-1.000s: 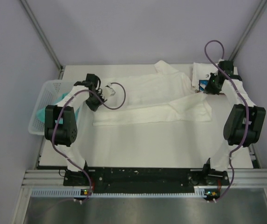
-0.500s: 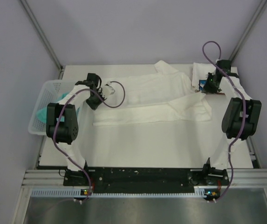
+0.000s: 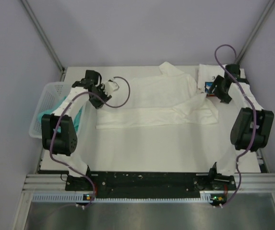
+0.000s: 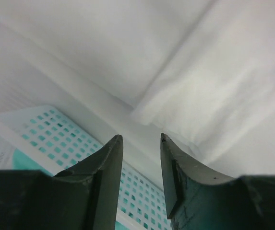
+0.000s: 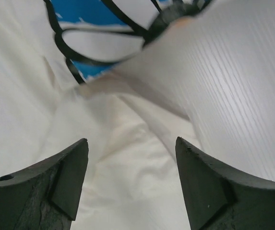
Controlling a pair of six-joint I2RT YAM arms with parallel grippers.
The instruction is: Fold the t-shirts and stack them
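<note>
A large white t-shirt (image 3: 156, 98) lies folded in a long band across the back of the table. My left gripper (image 3: 107, 91) hovers at its left end, open, with nothing between the fingers (image 4: 139, 139); the cloth's edge (image 4: 223, 86) lies just right of them. My right gripper (image 3: 210, 90) stands wide open over the shirt's right end (image 5: 127, 191), holding nothing (image 5: 132, 141). A folded white t-shirt with blue print (image 3: 207, 79) lies at the back right, its print (image 5: 94, 14) just beyond my right fingers. A teal t-shirt (image 3: 43, 117) sits in the basket.
A white mesh basket (image 3: 46, 96) hangs off the table's left edge, its wall (image 4: 55, 132) right under my left fingers. Purple cables loop above both wrists. Booth walls close in the back and sides.
Both grippers have gone from shut to open and let go of the large white t-shirt. The left wrist has shifted slightly up and back; the right has drawn a little right.
</note>
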